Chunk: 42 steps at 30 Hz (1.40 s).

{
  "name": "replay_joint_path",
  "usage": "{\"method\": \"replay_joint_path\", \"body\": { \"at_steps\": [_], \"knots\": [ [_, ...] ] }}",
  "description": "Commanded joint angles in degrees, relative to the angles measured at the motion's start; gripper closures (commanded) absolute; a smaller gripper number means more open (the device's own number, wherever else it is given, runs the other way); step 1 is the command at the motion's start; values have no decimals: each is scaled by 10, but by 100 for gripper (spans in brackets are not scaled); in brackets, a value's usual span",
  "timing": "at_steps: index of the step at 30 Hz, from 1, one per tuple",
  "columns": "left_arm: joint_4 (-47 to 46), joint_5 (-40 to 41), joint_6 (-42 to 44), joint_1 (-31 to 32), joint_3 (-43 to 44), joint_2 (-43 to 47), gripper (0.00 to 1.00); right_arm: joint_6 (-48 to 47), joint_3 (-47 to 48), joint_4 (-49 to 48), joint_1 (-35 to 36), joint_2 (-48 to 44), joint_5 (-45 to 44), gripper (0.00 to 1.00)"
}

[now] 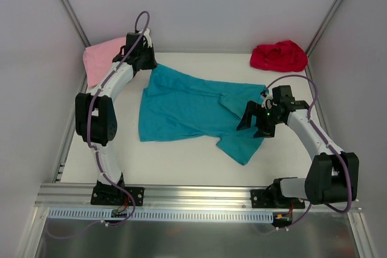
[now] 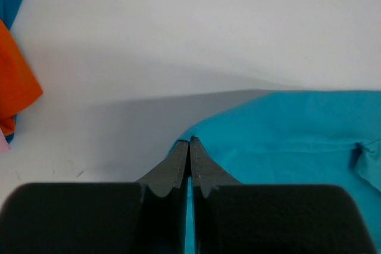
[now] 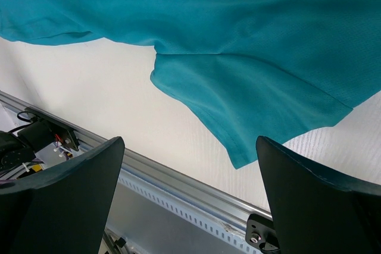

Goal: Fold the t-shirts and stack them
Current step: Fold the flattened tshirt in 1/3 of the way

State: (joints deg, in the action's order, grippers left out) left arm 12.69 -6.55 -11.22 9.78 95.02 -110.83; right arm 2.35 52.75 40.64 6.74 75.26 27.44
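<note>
Left fingers (image 2: 175, 168) are clamping the far left corner of the teal t-shirt (image 1: 181, 110) lying spread on the counter (image 1: 181, 161); right fingers (image 3: 65, 194) are hovering wide apart, empty, over its right side

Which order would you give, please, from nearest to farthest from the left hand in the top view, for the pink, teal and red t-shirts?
1. teal t-shirt, spread in the middle, its far corner pinched in the shut left hand.
2. pink t-shirt, far-left corner, just beside that hand.
3. red t-shirt, far-right corner, well across from it.
</note>
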Motion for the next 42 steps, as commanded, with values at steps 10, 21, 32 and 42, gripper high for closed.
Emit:
{"method": "replay_joint_path", "body": {
  "at_steps": [10, 21, 32, 42],
  "knots": [
    [-36, -36, -14, 1, -148, 37, 100, -8, 8, 8, 2, -13, 3, 0],
    [-8, 2, -35, 1, -211, 56, 100, -5, 5, 7, 2, -22, 7, 1],
    [-42, -30, -70, -2, -249, 67, 20, -5, 4, 8, 2, -24, 7, 0],
    [-79, -58, -93, -2, -280, 61, 38, -5, 2, 8, 3, -22, 5, 0]
  ]
}}
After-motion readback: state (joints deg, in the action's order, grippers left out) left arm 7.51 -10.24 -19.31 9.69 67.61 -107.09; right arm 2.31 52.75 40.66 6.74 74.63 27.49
